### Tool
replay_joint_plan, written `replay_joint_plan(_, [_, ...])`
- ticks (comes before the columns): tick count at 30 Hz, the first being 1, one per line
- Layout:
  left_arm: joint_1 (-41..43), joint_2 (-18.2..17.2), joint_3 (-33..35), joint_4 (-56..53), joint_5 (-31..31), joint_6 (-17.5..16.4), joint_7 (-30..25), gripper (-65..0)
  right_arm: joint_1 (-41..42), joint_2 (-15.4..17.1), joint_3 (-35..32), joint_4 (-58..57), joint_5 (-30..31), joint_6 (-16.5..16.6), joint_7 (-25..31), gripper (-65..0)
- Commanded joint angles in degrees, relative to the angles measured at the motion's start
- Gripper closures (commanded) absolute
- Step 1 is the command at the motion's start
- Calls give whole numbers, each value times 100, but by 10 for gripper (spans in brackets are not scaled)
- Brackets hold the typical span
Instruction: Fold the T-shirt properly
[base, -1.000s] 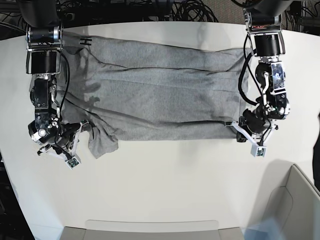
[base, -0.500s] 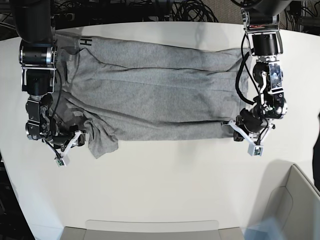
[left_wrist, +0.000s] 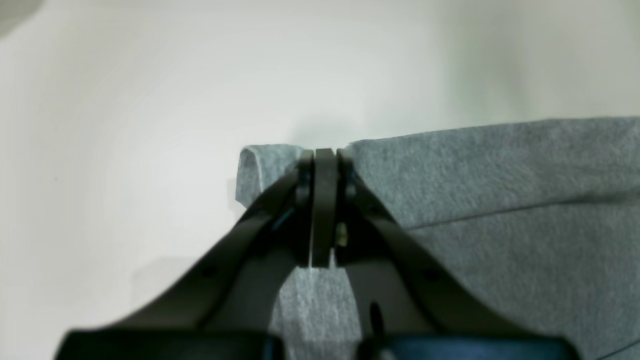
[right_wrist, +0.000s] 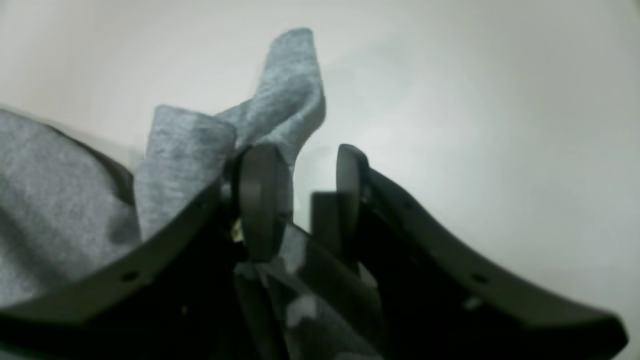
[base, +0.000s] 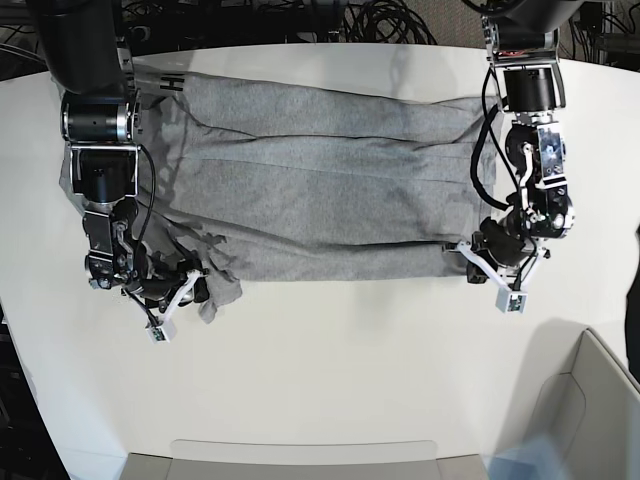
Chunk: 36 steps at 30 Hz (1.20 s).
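Left gripper (left_wrist: 325, 165) clamped tight on the T-shirt (base: 320, 190), pinching a corner of grey cloth at its near edge. Right gripper (right_wrist: 300, 175) has jaws parted with a clear gap; a bunched fold of the shirt touches the outside of one finger (right_wrist: 257, 200), nothing visibly pinched between them. Shirt lies spread flat along the far edge of the white desk (base: 330, 370), lettering toward the far corner above the right arm.
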Motion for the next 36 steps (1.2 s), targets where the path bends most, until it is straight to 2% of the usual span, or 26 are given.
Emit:
replay_joint_plan(1, [-148,-56,-44,97,-35,-2,-142,0,51,-44,1,-4,-207,31,-197,-204])
replay_joint_plan(4, [-148,-56,-44,97,-35,-2,-142,0,-1,-176,-8,-13,-479,31,-197,-202])
replay_joint_plan(6, [-148,-56,-44,97,-35,-2,-142,0,-1,-211,-8,-4,-673,31,-241,-176])
replay_joint_plan(8, [-148,-56,-44,97,-35,-2,-142,0,16,-238,-131,49,-849,40,-417,-87])
replay_joint_plan(9, [-148,-56,-44,97,-35,-2,-142,0,16,-229,-236,49,-866,40,-425,-19])
replay_joint_plan(10, [-148,-56,-44,97,-35,-2,-142,0,69,-220,-307,57,-866,40,-408,0])
replay_joint_plan(14, [-148,-56,-44,97,-35,-2,-151,0,166,-71,-368,207,-875,31,-355,0])
replay_joint_plan(18, [-148,-56,-44,97,-35,-2,-151,0,131,70,-316,901,-840,31,-461,0])
replay_joint_plan(25, [-104,-65,-44,132,-35,-2,-134,0,-168,457,-316,2721,-831,40,-1727,0])
replay_joint_plan(29, [-95,-65,-44,132,-35,-2,-125,0,-529,518,-307,3908,-831,40,-2447,0])
replay_joint_plan(33, [-95,-56,-44,132,-35,-2,-125,0,-828,527,-254,4708,-822,40,-2834,0])
replay_joint_plan(36, [-95,-56,-44,132,-35,-2,-116,0,-986,501,124,5068,-787,40,-3054,0])
